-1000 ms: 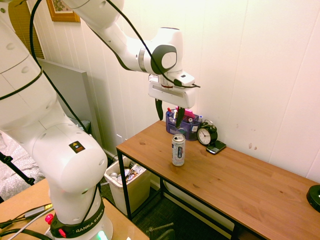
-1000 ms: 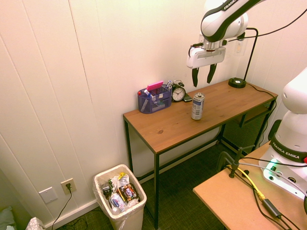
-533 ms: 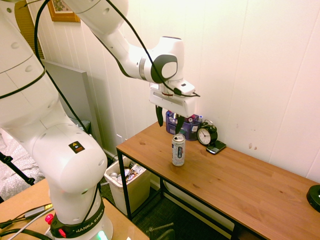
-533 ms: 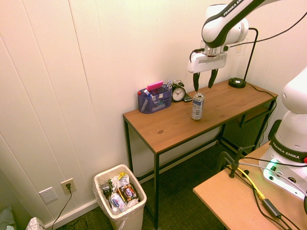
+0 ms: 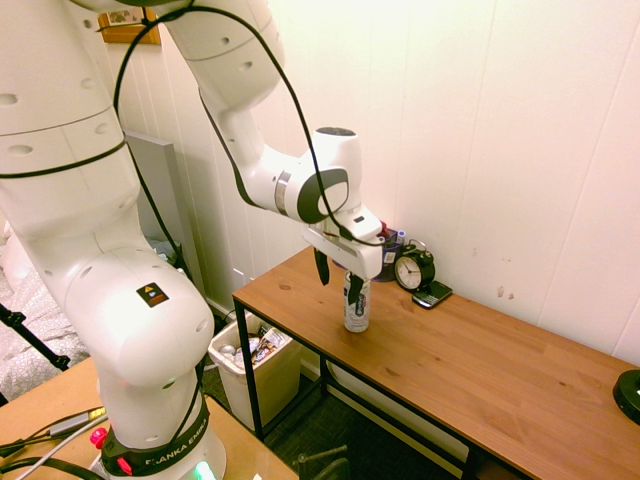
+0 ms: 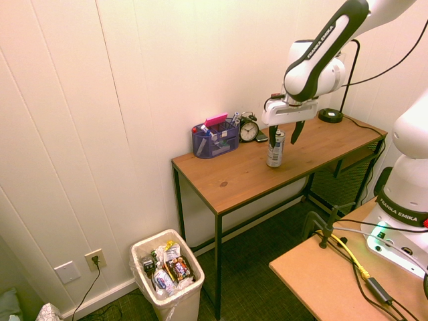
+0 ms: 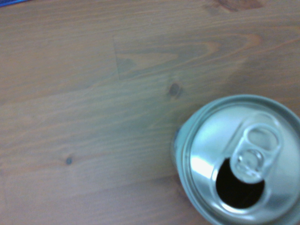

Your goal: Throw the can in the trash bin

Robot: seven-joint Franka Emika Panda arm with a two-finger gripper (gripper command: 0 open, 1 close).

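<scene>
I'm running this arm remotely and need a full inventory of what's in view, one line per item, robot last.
can: one, silver-white, upright on the desk
desk: one, brown top, dark frame, against the wall
organizer: one, purple-blue, on the desk, holding pens
alarm clock: one, black with white face, beside the organizer
phone-like device: one, dark, by the clock
lamp: one, black, far end of the desk from the organizer
trash bin: one, off-white, on the floor, holding trash
picture frame: one, orange-brown, on the wall
gripper: one, white with dark fingers, open at the can's top
</scene>
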